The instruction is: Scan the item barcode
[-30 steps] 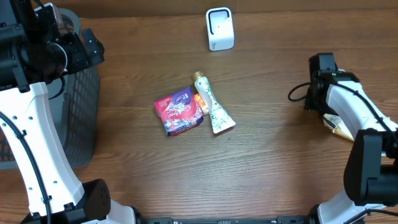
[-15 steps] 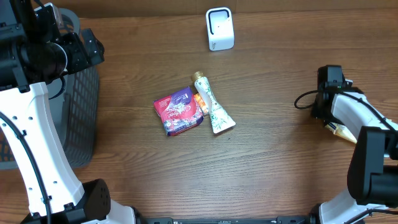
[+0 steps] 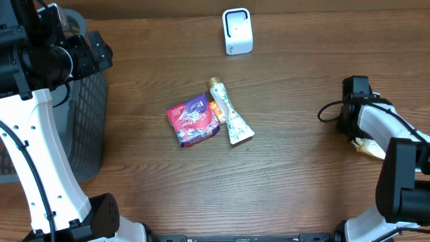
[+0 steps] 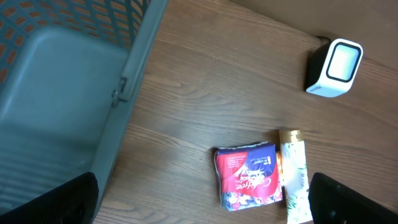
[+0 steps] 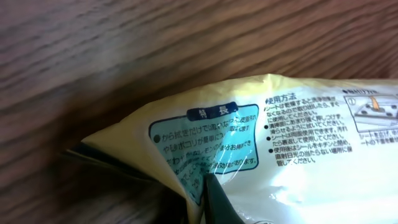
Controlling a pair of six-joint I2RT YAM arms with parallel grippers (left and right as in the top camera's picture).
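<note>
A pale yellow packet [image 5: 298, 124] with Japanese print fills the right wrist view. My right gripper [image 5: 200, 205] is shut on its folded corner, with one dark finger [image 5: 217, 198] pressed on the film. From overhead the packet [image 3: 369, 147] lies at the table's right edge, with the right gripper [image 3: 354, 133] at its left end. The white barcode scanner [image 3: 237, 31] stands at the back centre. My left gripper [image 4: 199, 214] hangs open and empty high above the table, beside the basket. No barcode shows on the packet.
A red snack packet [image 3: 193, 120] and a white floral tube [image 3: 230, 115] lie side by side mid-table; the left wrist view shows this red packet [image 4: 247, 176], the tube [image 4: 295, 177] and the scanner [image 4: 334, 67]. A grey mesh basket [image 3: 91, 121] stands at the left edge.
The right gripper has closed on the yellow packet's corner after shifting slightly right and down. The left arm has stayed still.
</note>
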